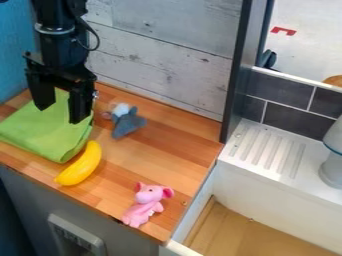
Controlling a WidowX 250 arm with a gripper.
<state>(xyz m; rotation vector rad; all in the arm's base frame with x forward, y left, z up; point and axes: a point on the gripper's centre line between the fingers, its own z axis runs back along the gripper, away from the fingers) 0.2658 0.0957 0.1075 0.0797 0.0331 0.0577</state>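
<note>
The black gripper [61,115] hangs at the upper left over a folded green cloth [47,131], its two fingers spread apart with nothing between them. Whether the fingertips touch the cloth I cannot tell. Just right of the gripper, a small grey plush toy [127,121] with a whitish top lies on the wooden counter. A yellow banana [81,165] rests beside the cloth's front right corner. Near the counter's front right corner lies a pink plush toy [147,204] with round ears.
A wooden counter [160,155] ends at the right beside a white sink [274,182] with a ridged drainboard. A dark upright post [238,75] stands at the counter's back right corner. Whitish wooden boards [167,55] form the back wall. A grey-white object [332,165] stands at the right edge.
</note>
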